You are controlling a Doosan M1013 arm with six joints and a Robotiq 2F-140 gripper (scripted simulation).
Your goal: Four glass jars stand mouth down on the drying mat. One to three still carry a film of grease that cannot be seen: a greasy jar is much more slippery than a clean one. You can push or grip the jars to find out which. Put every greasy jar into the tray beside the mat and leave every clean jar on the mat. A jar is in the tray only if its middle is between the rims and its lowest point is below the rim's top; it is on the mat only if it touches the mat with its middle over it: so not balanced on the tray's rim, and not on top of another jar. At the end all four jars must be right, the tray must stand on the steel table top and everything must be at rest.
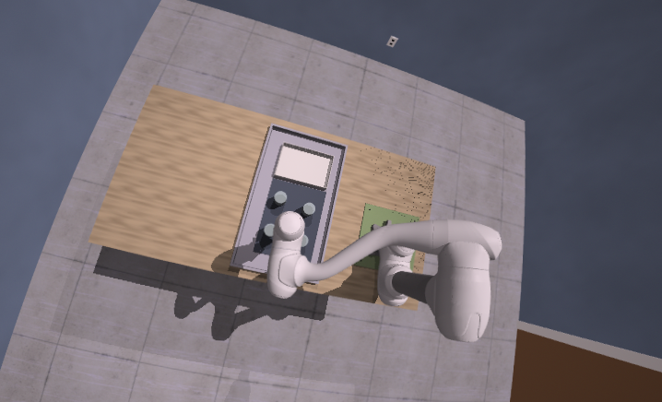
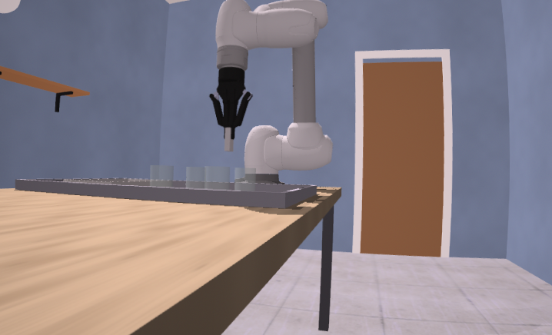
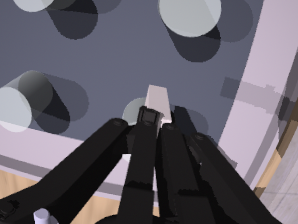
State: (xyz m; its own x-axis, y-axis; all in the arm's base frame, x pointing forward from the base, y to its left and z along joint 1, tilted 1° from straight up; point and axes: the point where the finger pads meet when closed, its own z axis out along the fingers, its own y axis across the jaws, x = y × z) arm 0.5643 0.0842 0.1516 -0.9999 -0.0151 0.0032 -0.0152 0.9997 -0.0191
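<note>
Item, lower centre of the wrist view: gripper, clenched on a small white block, fingertips above the mat.

Item, just past the tips: one jar, partly hidden.

Item, left edge and upper frame: three more jars, all on the mat.

Item, farthest, top view: tray, holding no jars.

You risk toppling a jar if you push high.

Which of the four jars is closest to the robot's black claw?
The jar right beside the shut gripper tips, partly hidden behind them in the wrist view. The other three jars stand farther out on the dark mat.
</note>
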